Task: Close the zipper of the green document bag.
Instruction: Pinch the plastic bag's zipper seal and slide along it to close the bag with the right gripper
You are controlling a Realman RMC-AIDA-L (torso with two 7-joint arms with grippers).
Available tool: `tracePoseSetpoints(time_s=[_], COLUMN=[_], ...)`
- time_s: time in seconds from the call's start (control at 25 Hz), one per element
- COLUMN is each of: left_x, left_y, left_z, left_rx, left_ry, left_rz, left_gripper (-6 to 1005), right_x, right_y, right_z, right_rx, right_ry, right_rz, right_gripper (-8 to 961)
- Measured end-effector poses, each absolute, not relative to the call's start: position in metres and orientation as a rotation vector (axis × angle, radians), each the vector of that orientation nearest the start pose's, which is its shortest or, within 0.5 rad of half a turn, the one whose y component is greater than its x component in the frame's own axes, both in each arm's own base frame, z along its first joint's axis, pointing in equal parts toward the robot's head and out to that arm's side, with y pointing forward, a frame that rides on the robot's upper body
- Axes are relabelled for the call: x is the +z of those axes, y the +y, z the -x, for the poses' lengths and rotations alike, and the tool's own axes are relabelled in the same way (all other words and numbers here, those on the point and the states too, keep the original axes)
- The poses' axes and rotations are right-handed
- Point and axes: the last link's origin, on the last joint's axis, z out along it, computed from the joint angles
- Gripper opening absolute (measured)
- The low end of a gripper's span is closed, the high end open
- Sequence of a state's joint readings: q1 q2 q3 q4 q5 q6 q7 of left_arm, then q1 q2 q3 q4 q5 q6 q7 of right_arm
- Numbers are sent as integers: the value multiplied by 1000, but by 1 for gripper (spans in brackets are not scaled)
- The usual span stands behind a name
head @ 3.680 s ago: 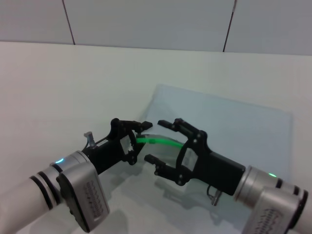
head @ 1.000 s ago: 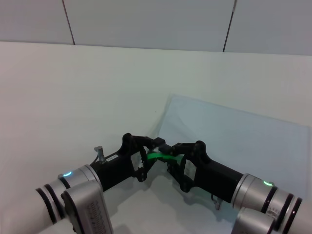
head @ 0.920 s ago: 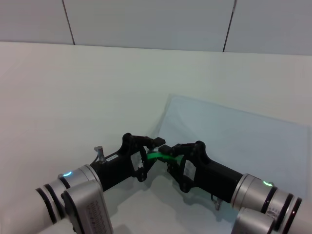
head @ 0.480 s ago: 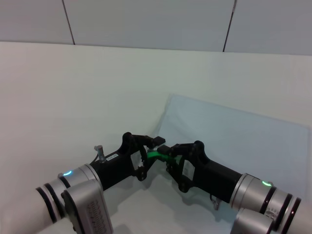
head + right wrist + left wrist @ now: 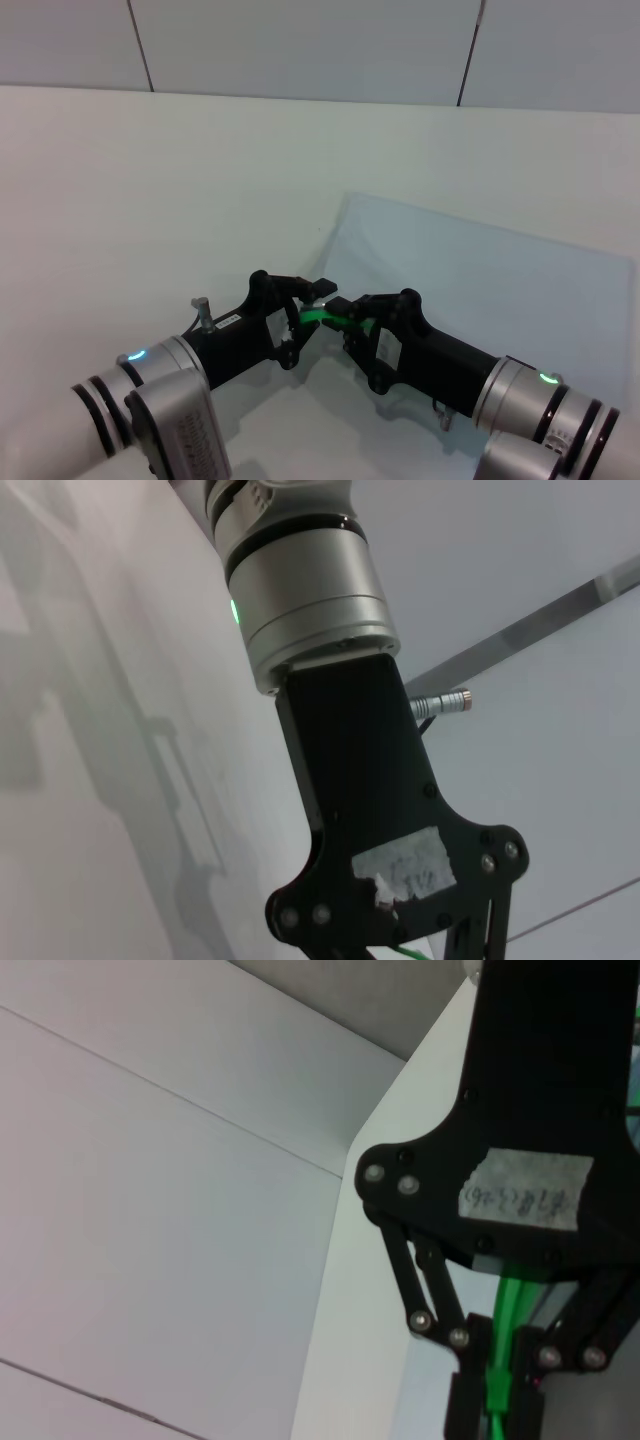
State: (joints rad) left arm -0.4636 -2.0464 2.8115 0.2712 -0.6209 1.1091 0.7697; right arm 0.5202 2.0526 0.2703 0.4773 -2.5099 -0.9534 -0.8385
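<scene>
Fingers [image 5: 322, 287] of the left gripper [image 5: 312, 300] are clamped around one end of the zipper [image 5: 328, 318], and from where I stand the two black tips look pressed tight against the bright green strip; the left wrist view shows the same thing closer, with that green strip [image 5: 507, 1355] running down between a pair of dark fingers [image 5: 468, 1392]. Facing it from the other side, the right gripper [image 5: 350, 322] is pinched onto the same green strip just beside the left one, its fingers drawn nearly together with the strip between them. So there are two grippers, one bag and one zipper, all meeting at a single spot low in the head view. One short, slightly arched stretch of green is all that shows of the zipper between the two grippers. Behind them, the green document bag [image 5: 470, 280] lies flat on the white table [image 5: 150, 190], a large pale blue-grey sheet spreading away toward the right and far side. What is inside the bag I cannot tell.
</scene>
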Motion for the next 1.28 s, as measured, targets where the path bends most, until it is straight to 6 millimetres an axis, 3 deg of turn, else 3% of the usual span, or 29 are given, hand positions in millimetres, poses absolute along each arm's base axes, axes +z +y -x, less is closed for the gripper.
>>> tracePoseSetpoints(time_s=[0.76,1.28], left_x=[-99,-84], left_y=[278,278], left_z=[291,311], left_rx=[-155,-83], left_ry=[745,609], left_rz=[2097,2041], left_gripper=[53,53], right_x=[-142,-124], right_y=[270,273], right_z=[-235,-258], right_rx=[261,166], right_ry=[-847,-725], right_rz=[2159,2079], right_gripper=[81,80])
